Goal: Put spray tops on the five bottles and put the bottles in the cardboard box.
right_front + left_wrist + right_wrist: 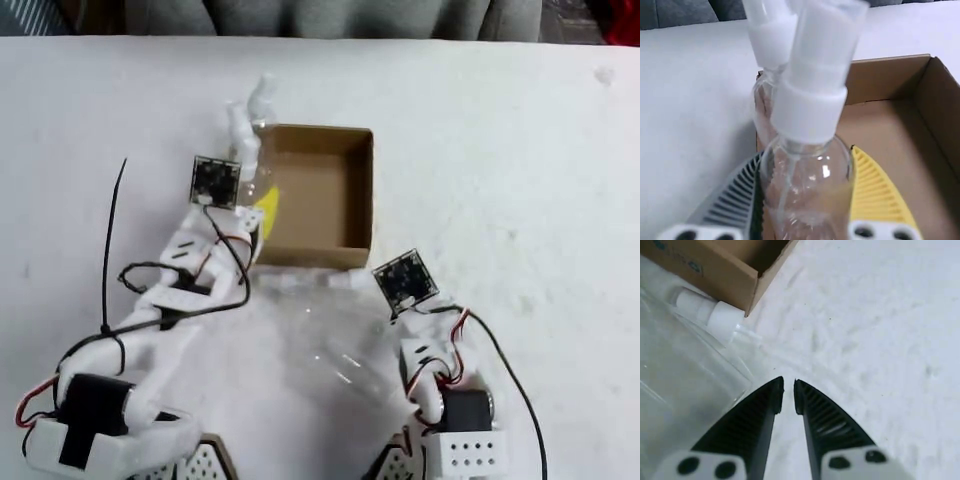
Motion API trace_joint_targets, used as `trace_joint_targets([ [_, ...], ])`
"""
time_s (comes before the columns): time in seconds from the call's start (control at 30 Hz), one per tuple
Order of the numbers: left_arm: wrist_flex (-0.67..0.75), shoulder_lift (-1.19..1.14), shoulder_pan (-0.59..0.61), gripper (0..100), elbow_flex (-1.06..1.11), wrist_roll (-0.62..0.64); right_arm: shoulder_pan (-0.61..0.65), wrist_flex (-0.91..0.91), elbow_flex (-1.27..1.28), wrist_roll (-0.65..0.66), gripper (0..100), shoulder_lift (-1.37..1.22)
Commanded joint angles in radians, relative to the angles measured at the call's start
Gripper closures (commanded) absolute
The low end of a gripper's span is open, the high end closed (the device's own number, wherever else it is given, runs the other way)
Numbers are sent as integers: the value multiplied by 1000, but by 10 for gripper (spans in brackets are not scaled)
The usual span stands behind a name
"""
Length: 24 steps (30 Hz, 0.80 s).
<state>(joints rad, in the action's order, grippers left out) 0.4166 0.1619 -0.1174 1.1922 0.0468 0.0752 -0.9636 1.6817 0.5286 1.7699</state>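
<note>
Left wrist view: left gripper (805, 170) clamped on a clear bottle (805, 205), with the grey finger (735, 200) on one side of the glass and the yellow finger (875, 190) on the other. The bottle is upright and has a white spray top (815, 85) fitted. A second capped bottle (767, 100) stands just behind it, at the wall of the cardboard box (890, 80).

High view: both capped bottles sit at the left wall of the box (362, 190), and the yellow finger (268, 208) is inside the box. A clear plastic bag lies on the table (520, 150) in front of the box.

Right wrist view: right gripper (787, 390) over bare table. Its black fingers (755, 425) are all but together, with a narrow slit at the tips, gripping nothing and touching nothing. A loose white spray top is beside it, against the box's corner (730, 270).
</note>
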Motion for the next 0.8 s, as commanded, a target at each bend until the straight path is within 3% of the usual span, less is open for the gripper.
trace_joint_targets([
  [0.0,0,12,-2,910,5,-6,-10,-8,11,9,982,7],
  [0.13,3,12,-2,823,21,-6,-10,-8,11,11,982,7],
  [0.37,0,12,-1,800,25,-5,-10,-8,11,11,982,7],
  [0.63,-2,12,-1,655,35,-5,-10,-8,11,11,982,7],
  [0.77,3,12,2,630,37,-5,-10,-8,11,11,982,7],
])
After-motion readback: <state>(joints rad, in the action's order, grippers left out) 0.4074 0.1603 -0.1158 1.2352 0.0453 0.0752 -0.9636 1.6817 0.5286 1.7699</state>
